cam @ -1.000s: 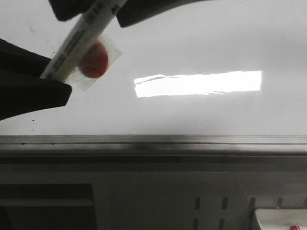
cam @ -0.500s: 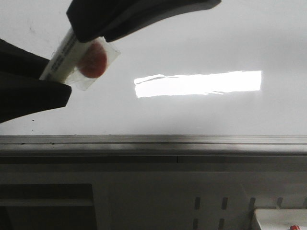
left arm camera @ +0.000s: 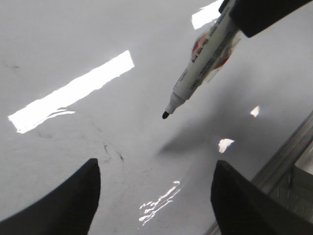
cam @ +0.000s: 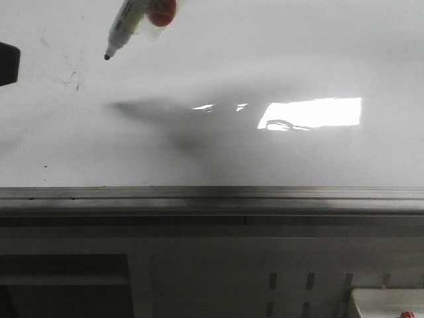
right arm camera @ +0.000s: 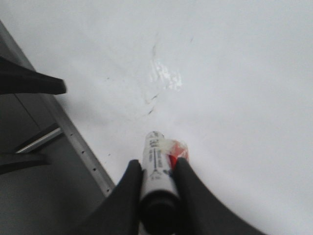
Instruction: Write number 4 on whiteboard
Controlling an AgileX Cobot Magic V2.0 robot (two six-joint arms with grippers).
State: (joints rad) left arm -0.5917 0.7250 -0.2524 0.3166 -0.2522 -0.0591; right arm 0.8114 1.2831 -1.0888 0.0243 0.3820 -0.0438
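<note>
The whiteboard (cam: pixel 278 53) fills the upper front view, glossy white with a bright reflection (cam: pixel 311 112) and a grey bottom rail (cam: pixel 212 195). No drawn number 4 shows, only faint dark smudges (cam: pixel 71 81). My right gripper (right arm camera: pixel 157 164) is shut on a white marker (right arm camera: pixel 155 159) with a red label. The marker (cam: pixel 129 26) enters at the top left of the front view. Its bare black tip (cam: pixel 106 57) hovers just off the board, apart from its shadow in the left wrist view (left arm camera: pixel 165 115). My left gripper (left arm camera: pixel 156 164) is open and empty over the smudges (left arm camera: pixel 110 152).
A dark part of the left gripper (cam: pixel 6 63) shows at the front view's left edge. Below the rail is a grey panel with slots (cam: pixel 291 281). A white box corner (cam: pixel 387 301) shows at the bottom right. The left fingers (right arm camera: pixel 29 81) show beside the rail in the right wrist view.
The left gripper has let go of the marker's lower end and drawn back to the left edge. The marker has moved up and its bare tip now shows.
</note>
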